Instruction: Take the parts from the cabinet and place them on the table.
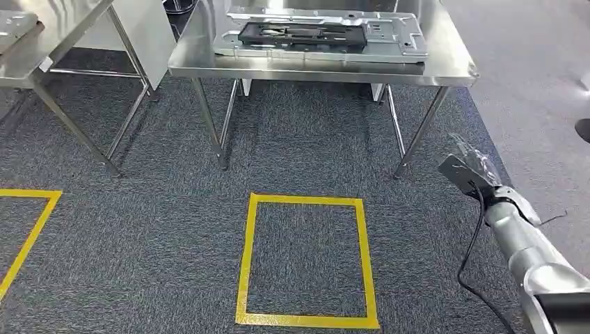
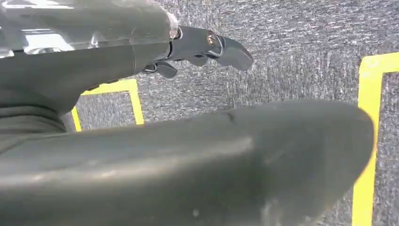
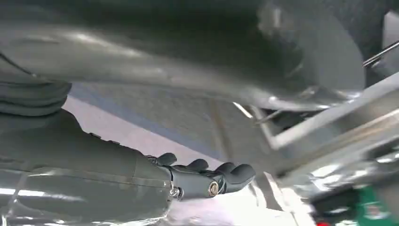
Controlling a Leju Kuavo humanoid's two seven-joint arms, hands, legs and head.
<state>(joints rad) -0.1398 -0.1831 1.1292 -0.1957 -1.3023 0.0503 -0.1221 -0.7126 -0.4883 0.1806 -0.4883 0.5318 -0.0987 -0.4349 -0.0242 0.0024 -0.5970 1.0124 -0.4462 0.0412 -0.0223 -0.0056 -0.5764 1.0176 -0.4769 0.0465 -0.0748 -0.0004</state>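
Parts [image 1: 303, 33]: a flat silver metal panel w/ a black frame lying on top of it, both resting on the steel tabletop [image 1: 456, 66] straight ahead, beyond the yellow taped square [image 1: 306, 261] on the carpet. No cabinet appears in the head view, so which parts remain to fetch can't be told.

Step, as a judgement: robot looks to be between carries. It stands back from the tabletop w/ arms low, and neither hand seems to carry anything. Next move prob. calls for turning or walking toward the cabinet for another part. If it is instead meant to close on the tabletop, the taped square looks like the standing mark.

Right hand [image 1: 467, 161]: head view shows it low at the right, off to the side of the table leg, wrapped in a clear cover, too small there to read the fingers. Right wrist view is closer: hand [image 3: 207, 179] has its dark fingers [image 3: 235, 173] stretched out side by side, nothing between them and the thick grey thumb [image 3: 179, 61], so it holds nothing. That view also catches blurred steel framing and something green and red at the corner, too smeared to name.

Left hand [image 2: 197, 49]: left wrist view shows the fingers [image 2: 233, 52] reaching out straight over the carpet, thumb [image 2: 197, 160] well apart from them, nothing gripped. It also shows two more pieces of yellow floor tape [image 2: 110, 89]
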